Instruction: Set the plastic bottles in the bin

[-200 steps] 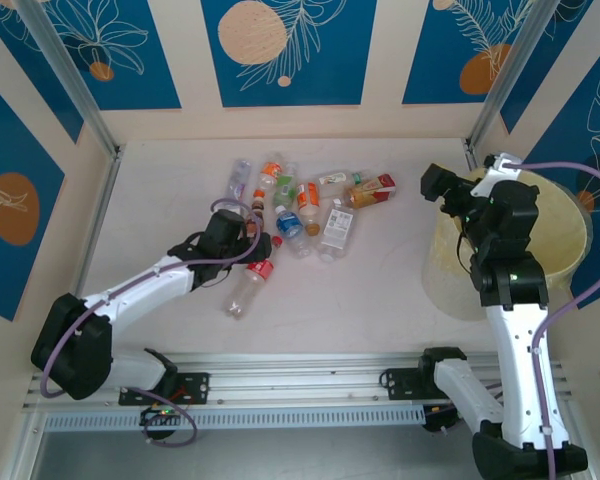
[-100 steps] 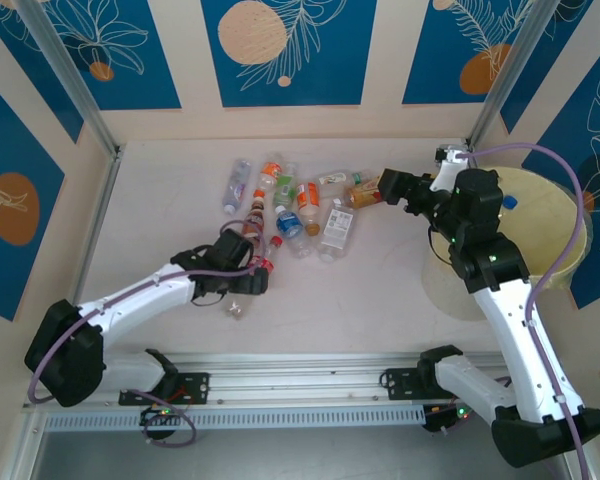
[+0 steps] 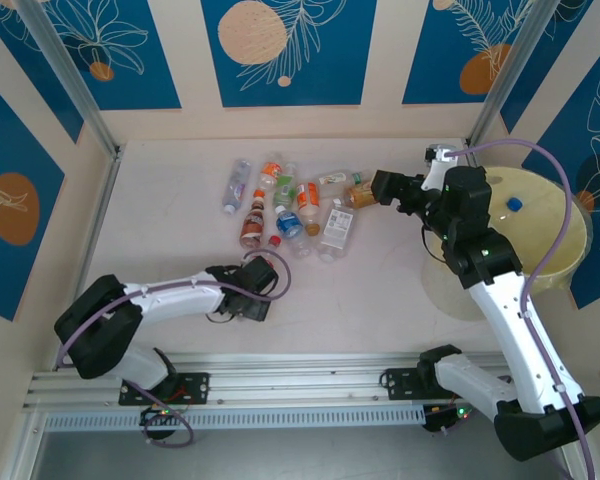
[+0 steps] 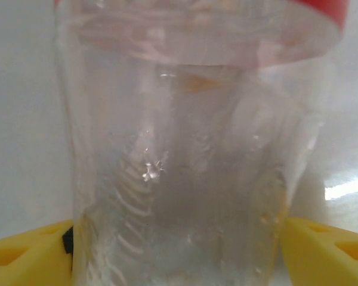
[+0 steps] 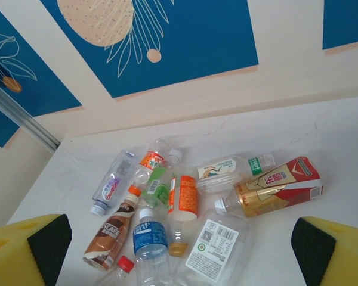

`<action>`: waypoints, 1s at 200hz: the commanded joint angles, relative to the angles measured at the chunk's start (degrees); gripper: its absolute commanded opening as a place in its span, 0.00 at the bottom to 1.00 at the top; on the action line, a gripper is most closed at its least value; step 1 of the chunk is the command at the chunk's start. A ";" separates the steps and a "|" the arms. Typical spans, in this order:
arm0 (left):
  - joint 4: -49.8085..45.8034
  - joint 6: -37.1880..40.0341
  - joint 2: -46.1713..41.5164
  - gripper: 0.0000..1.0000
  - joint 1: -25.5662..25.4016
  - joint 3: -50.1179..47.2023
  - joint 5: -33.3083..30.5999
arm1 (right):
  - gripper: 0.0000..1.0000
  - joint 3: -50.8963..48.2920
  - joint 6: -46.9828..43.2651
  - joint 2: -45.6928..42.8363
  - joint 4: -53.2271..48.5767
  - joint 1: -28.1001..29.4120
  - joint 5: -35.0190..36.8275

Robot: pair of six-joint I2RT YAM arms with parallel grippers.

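Left gripper (image 3: 254,290): jaws closing on a clear bottle (image 4: 185,149) with a red band, low over the table (image 3: 160,220) near the arm bases.
Right gripper (image 3: 384,187): jaws spread wide and empty, just beside the pile.
Bin (image 3: 445,280): far right, well apart from the bottle at the left gripper.
Doing it well: likely lift clear, grip gently since thin plastic buckles, release above the bin mouth.
Count: ten plastic bottles (image 5: 182,199) piled; one between the left jaws; one blue-capped item (image 3: 514,204) inside the bin.
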 commanded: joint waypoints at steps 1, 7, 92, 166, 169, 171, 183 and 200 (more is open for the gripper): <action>2.50 0.38 0.40 0.79 -0.63 -1.41 -2.31 | 0.97 0.75 -0.92 0.88 -0.29 0.69 0.90; 2.90 0.34 0.48 0.78 -0.63 -1.67 -2.54 | 0.97 0.76 -1.00 1.08 -0.35 0.77 0.99; 4.18 -1.03 -1.94 0.57 -0.59 -2.54 -2.65 | 0.96 0.02 -0.36 1.59 -0.57 2.43 2.68; 7.67 1.48 -8.88 0.20 -0.63 -2.91 0.59 | 0.96 -0.71 1.39 1.42 -2.01 3.30 2.58; 7.86 1.59 -9.31 0.19 -0.61 -2.93 0.84 | 0.96 -0.69 1.70 1.32 -2.11 3.33 2.49; 8.12 1.67 -9.64 0.18 -0.63 -3.00 1.11 | 0.96 -0.69 1.81 1.33 -2.08 3.35 2.45; 9.37 2.04 -11.66 0.13 -0.60 -3.26 2.49 | 0.96 -1.02 2.78 1.18 -1.99 3.53 1.76; 11.78 2.25 -14.30 0.00 -0.62 -3.29 4.86 | 0.96 -1.54 3.82 1.01 -1.97 3.76 0.54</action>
